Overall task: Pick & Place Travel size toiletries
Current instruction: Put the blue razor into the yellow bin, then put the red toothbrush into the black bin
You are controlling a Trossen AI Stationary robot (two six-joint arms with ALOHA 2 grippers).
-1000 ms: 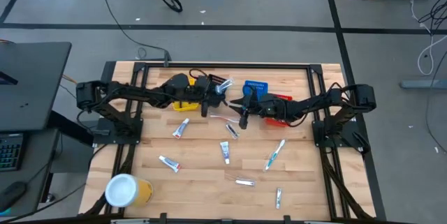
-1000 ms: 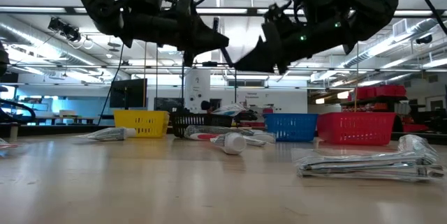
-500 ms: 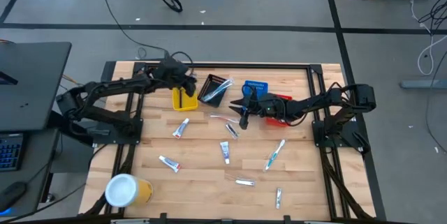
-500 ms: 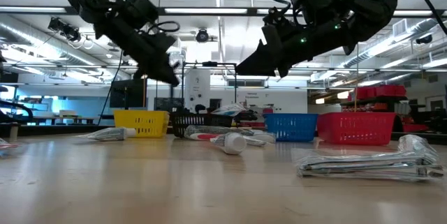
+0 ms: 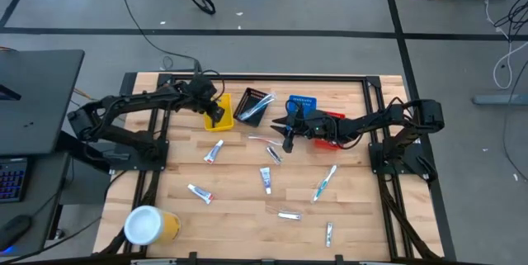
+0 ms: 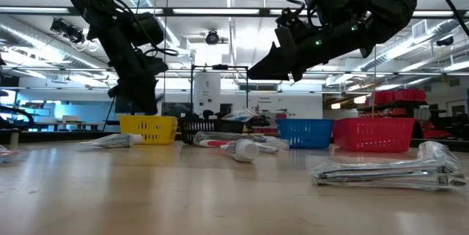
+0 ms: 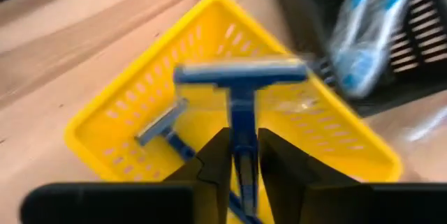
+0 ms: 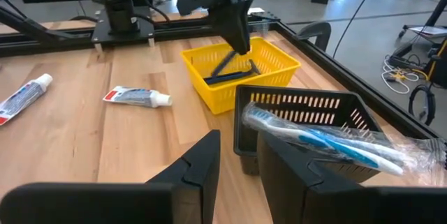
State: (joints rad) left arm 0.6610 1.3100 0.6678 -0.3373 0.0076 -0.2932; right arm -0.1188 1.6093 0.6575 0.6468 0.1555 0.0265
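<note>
Over the table's far-left edge: left gripper (image 7: 241,155) poised above yellow mesh basket (image 5: 219,116), jaws narrowly parted around blue plastic razor (image 7: 241,105), sorted with another razor inside | right gripper (image 5: 287,137) waits mid-table, empty, partly open | white tubes (image 5: 214,151) remain scattered.

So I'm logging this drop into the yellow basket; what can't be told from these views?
- Left fingers: whether they grip the blue razor; left wrist view, blurred.
- Yellow mesh basket contents: high view, arm covers it.
- Red basket: high view, right arm covers it.
</note>
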